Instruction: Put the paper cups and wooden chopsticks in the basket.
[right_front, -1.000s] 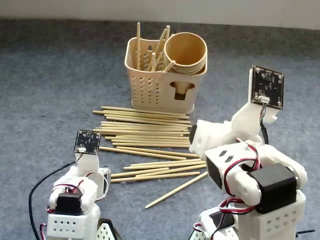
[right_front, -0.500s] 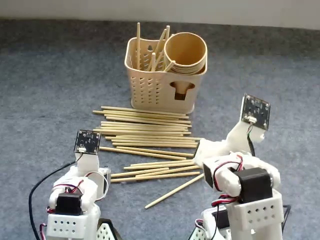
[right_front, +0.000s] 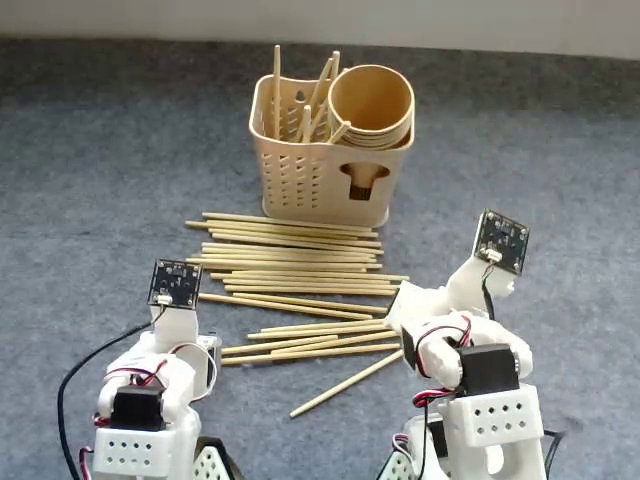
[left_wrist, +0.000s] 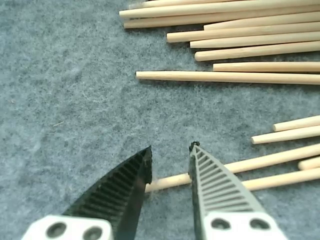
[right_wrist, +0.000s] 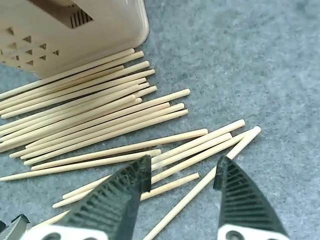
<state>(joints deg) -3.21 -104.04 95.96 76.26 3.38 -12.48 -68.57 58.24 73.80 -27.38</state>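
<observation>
Start with your left claw (left_wrist: 170, 148): jaws a little apart, empty, low over the tabletop (right_front: 110, 170), well in front of the basket (right_front: 310, 175) and off its left corner. One stick's end lies right between the tips. Grip that close to the end and the stick will likely swing or slip out on the lift.

Moving across, loose wooden chopsticks (right_front: 290, 255) lie in a tight row just in front of the basket, with more scattered farther from it. They're touching, so closing here could pinch two or three at once, or roll the neighbours away.

In the basket, the paper cups (right_front: 372, 100) sit stacked in the right half and a few sticks (right_front: 277, 90) stand in the left. A long stick dropped at an angle could catch the rim or lean out.

Now your right claw (right_wrist: 182, 164): jaws wide apart, empty, above the scattered sticks in front of the basket's right side. Several cross the gap, so narrow your pick or you'll rake them.
</observation>
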